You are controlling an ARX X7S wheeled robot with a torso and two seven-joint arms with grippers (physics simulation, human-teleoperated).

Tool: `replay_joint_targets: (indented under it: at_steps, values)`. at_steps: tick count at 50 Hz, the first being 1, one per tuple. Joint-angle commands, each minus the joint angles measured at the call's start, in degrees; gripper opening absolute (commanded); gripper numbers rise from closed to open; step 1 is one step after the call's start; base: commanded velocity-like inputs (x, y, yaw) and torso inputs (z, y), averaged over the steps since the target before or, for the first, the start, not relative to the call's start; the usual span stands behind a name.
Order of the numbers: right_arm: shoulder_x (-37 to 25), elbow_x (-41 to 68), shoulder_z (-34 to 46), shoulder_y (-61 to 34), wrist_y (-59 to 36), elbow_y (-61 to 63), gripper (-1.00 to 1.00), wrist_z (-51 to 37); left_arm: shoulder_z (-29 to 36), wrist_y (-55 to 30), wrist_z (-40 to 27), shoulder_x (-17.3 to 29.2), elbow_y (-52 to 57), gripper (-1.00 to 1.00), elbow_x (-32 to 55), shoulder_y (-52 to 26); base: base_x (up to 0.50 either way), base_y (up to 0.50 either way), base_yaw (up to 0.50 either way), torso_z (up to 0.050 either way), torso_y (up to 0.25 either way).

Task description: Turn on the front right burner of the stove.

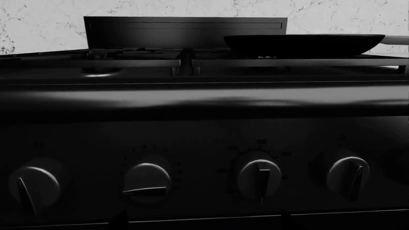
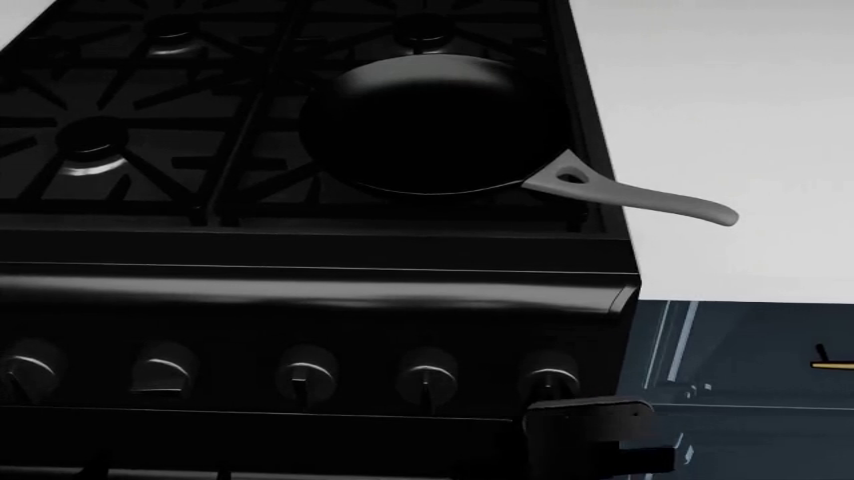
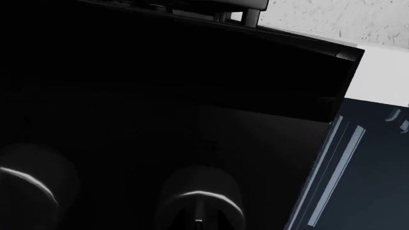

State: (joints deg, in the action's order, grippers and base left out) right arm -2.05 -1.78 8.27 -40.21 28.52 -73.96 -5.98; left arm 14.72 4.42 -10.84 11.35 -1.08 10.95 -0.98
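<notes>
The glossy black stove point(image 2: 320, 290) fills the head view. A black frying pan point(image 2: 427, 120) with a grey handle sits over the front right burner point(image 2: 284, 183), so only its grate prongs show. Five round knobs line the front panel. My right gripper point(image 2: 574, 415) is close in front of the rightmost knob point(image 2: 550, 375). That knob point(image 3: 199, 201) looms large in the right wrist view with its ridge upright, and the jaws are lost in the dark. My left gripper point(image 1: 201, 223) is open and empty, facing the knob row from a short distance.
In the left wrist view, the second knob from the left point(image 1: 147, 179) has its ridge turned sideways, while the others point up and down. A white counter point(image 2: 721, 100) and a dark blue-grey cabinet point(image 2: 747, 380) lie to the stove's right. A bare burner point(image 2: 91, 150) is at front left.
</notes>
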Motion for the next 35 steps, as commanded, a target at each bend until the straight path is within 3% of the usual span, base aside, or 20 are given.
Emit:
replay_joint_targets:
  at_steps: [1,35]
  values:
    - [-0.70,-8.46,9.90,-2.18,-6.71,-0.94,-1.00,-6.02,0.43,0.09,-0.21,0.27,-0.01,1.00,0.12,-0.11,0.01,0.00,0.00,0.000,0.000]
    - [-1.16,-18.61,23.79,-2.94,-29.12,6.49,-1.00,-9.07,0.89,0.43,-1.01,0.86,0.22,1.00,1.40,-0.20,0.02,0.00,0.01,-0.002,0.000]
